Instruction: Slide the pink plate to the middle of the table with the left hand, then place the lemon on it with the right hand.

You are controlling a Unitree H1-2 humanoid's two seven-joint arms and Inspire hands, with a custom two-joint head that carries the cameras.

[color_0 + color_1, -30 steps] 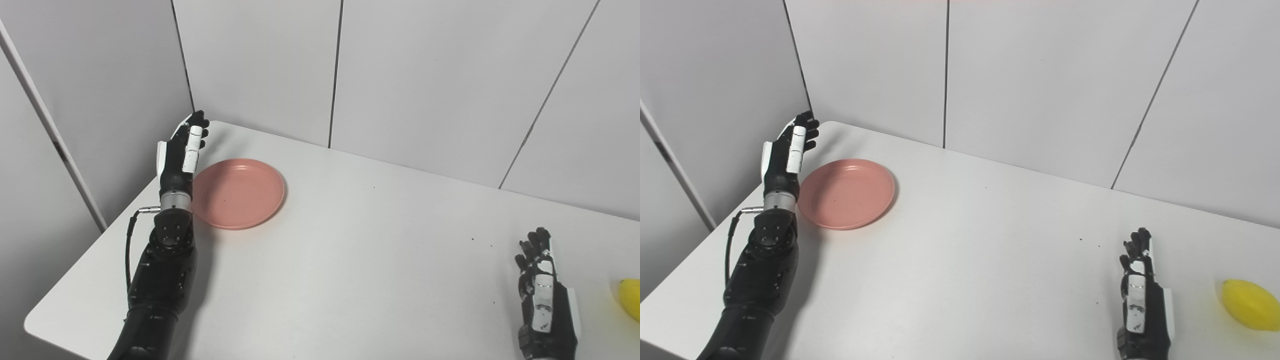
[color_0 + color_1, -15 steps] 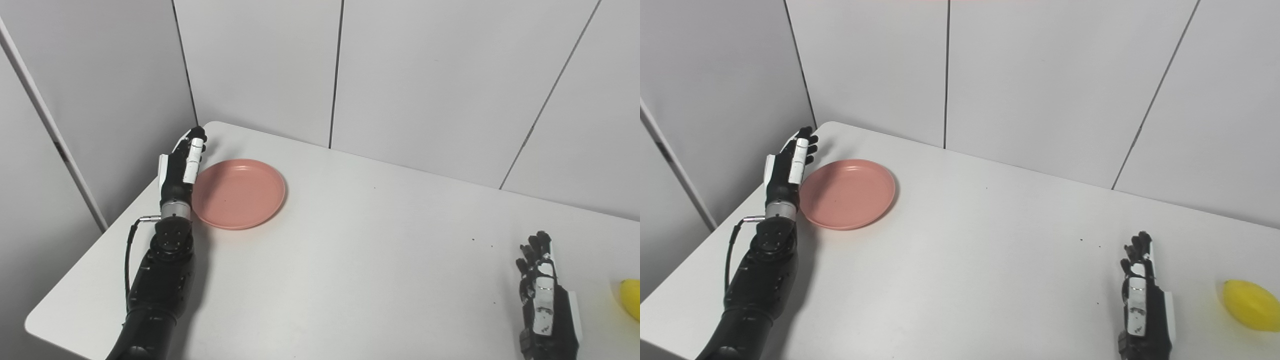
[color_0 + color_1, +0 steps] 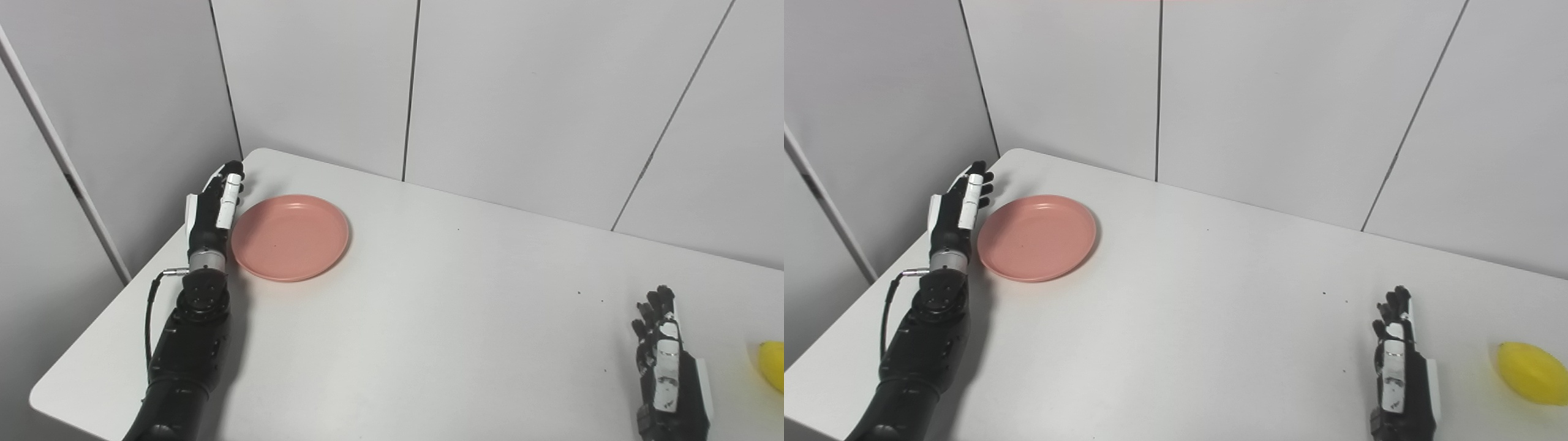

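Note:
A pink plate [image 3: 291, 236] lies empty on the white table [image 3: 429, 318] near its far left corner. My left hand [image 3: 211, 205] stands edge-on just left of the plate's rim, fingers straight and apart, holding nothing; a thin gap seems to separate it from the rim. A yellow lemon [image 3: 1531, 372] rests on the table at the right edge. My right hand [image 3: 1399, 373] is low at the front right, open and empty, a short way left of the lemon.
Grey wall panels [image 3: 520, 92] close off the back and the left side of the table. The table's left edge [image 3: 122, 294] runs to the left of my left forearm. A few dark specks [image 3: 591, 297] dot the surface near the right hand.
My left hand has dropped lower and shifted slightly left, now beside the plate's left rim. The plate, the lemon and my right hand have barely moved.

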